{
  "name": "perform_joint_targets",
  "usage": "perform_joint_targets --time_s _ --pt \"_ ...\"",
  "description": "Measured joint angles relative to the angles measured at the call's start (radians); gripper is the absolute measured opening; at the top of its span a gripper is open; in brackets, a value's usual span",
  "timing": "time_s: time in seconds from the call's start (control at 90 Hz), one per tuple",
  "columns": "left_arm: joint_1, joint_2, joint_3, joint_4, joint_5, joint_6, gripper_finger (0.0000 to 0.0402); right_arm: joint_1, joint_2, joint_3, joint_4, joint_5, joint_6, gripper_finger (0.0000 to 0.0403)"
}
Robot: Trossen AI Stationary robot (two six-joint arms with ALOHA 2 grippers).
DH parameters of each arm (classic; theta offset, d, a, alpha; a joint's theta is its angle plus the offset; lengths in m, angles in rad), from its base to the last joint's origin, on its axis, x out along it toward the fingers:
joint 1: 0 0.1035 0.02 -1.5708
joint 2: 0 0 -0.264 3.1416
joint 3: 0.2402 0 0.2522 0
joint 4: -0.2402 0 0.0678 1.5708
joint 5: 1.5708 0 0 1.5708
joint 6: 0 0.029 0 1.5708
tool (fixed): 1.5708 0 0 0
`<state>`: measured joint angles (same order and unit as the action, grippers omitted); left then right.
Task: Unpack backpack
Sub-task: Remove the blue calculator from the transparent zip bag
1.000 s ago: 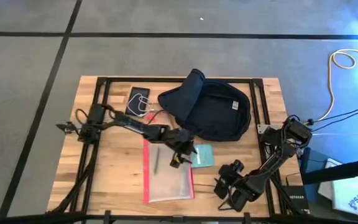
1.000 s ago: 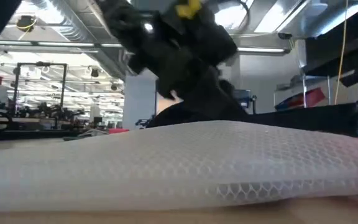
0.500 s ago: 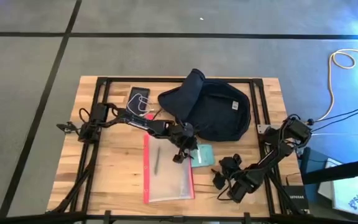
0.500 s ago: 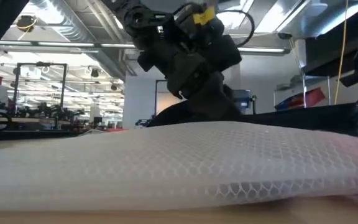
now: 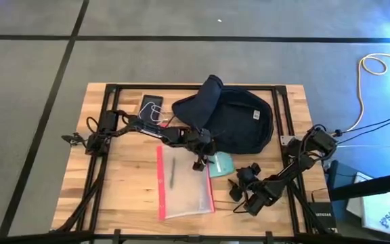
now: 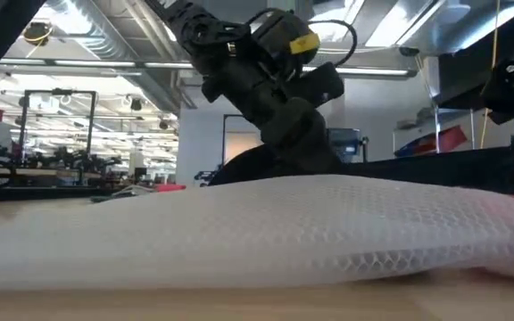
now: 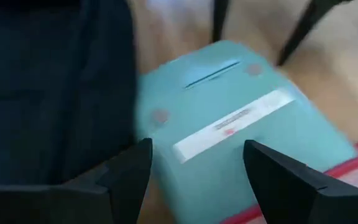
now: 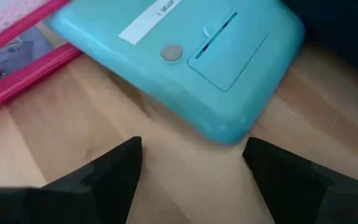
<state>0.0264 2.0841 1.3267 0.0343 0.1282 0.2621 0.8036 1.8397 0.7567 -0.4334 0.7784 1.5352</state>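
Your backpack (image 5: 232,122) lies flat at the far middle of the table (image 5: 127,196), its flap raised at the left end and its white tag facing up. A phone (image 5: 150,110) with a white cable sits just left of it, at the far edge.

Your left gripper (image 5: 197,163) hangs at the backpack's near edge, over the teal case (image 5: 221,163). In the left wrist view its fingers (image 7: 129,177) stand wide apart and hold nothing, with the teal case (image 7: 229,124) between them and the dark backpack fabric (image 7: 55,87) beside it.

The case lies on the wood just near the backpack, one edge resting on the red border of the clear pouch (image 5: 185,193). The pouch lies flat to the left of the case, with a pen inside it.

Your right gripper (image 5: 239,192) sits near and right of the case, pointing at it. In the right wrist view its fingers (image 8: 114,171) are spread wide and empty, with the case (image 8: 185,56) just ahead of them on bare wood.

In the low view the pouch (image 6: 257,232) fills the foreground and the left arm shows behind it.
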Motion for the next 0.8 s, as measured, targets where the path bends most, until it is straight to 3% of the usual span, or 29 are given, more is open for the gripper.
perform_joint_targets --time_s 0.378,0.8 --pt "0.010 -0.003 0.001 -0.054 0.030 -0.001 0.0239 -0.079 0.007 0.024 0.009 0.074 -0.030 0.0275" --pt "-0.010 -0.005 0.001 -0.108 0.050 0.002 0.0239 -0.172 0.007 0.063 0.003 0.082 -0.154 0.0275"
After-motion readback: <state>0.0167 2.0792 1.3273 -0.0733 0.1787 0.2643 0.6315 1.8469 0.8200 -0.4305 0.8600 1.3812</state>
